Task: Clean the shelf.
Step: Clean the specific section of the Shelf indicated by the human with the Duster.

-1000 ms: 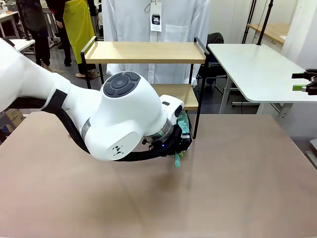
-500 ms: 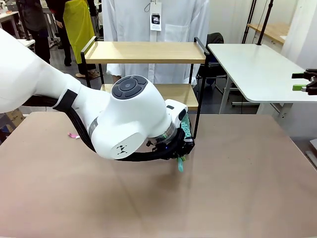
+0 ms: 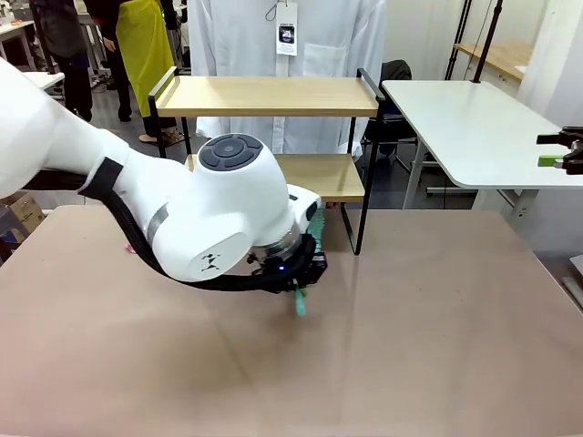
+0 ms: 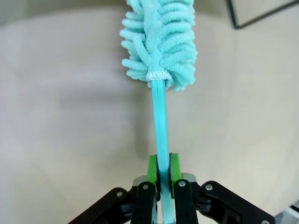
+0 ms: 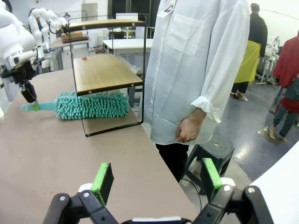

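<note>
1. Tool state: the left gripper [image 4: 162, 163] has its green pads pressed together on the thin handle [image 4: 160, 121] of a teal microfibre duster [image 5: 91, 105]. The right gripper [image 5: 156, 177] is spread wide, holds nothing and is parked well off to the side.
2. Task item location: the shelf [image 3: 264, 96] stands at the far edge of the brown table [image 3: 437, 319], in front of a person in a white coat [image 5: 201, 56].
3. Change: over the last second the left wrist first edged right towards the shelf's front leg, then travelled back left across the table. Less of the duster head now shows beside the wrist in the front view.
4. Present position: the duster head lies in the space under the lower board [image 3: 332, 173], with its handle sticking out past the frame.
5. Meaning: this reads as one side-to-side wiping stroke beneath the lower board. The tops of both boards probably remain to be dusted.
</note>
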Motion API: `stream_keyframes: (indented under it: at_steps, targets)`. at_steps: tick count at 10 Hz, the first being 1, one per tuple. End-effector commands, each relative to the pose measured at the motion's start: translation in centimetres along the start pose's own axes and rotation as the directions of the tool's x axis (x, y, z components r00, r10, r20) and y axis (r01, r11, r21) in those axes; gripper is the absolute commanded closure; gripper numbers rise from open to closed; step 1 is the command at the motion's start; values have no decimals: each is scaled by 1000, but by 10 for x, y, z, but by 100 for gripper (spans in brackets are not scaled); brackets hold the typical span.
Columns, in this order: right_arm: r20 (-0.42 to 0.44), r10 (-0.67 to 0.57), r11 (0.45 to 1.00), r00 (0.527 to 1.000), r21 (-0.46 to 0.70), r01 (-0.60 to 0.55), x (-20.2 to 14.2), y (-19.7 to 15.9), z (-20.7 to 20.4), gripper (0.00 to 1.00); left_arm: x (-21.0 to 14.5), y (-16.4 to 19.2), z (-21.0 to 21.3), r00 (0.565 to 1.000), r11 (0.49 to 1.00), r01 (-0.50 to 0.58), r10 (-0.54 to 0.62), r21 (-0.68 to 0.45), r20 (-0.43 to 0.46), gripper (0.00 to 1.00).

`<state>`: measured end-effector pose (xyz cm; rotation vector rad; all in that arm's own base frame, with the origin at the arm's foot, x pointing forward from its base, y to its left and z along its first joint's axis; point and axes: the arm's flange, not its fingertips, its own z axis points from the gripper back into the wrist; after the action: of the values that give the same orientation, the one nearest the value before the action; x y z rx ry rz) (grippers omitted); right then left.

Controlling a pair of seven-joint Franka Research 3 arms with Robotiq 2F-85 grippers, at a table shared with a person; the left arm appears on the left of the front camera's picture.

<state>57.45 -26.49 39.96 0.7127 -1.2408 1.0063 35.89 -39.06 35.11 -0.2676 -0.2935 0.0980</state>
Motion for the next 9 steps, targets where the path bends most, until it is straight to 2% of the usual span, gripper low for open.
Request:
stream_keyframes:
  at_steps: [1,4,6,8,9]
  targets:
    - [-1,4,1000,1000,-3,-4,3,0,-1,0,5,44,22,999,995,-39,40,88,-14,87]
    - [-1,4,1000,1000,-3,-4,3,0,-1,0,11,101,55,994,959,-96,81,265,69,87]
    - [-1,4,1000,1000,-3,-4,3,0,-1,0,16,126,76,988,899,-124,73,419,136,87]
    - [-1,4,1000,1000,-3,-4,3,0,-1,0,15,124,88,969,855,-149,28,497,244,87]
    - [-1,4,1000,1000,-3,-4,3,0,-1,0,15,118,90,963,870,-145,14,471,270,87]
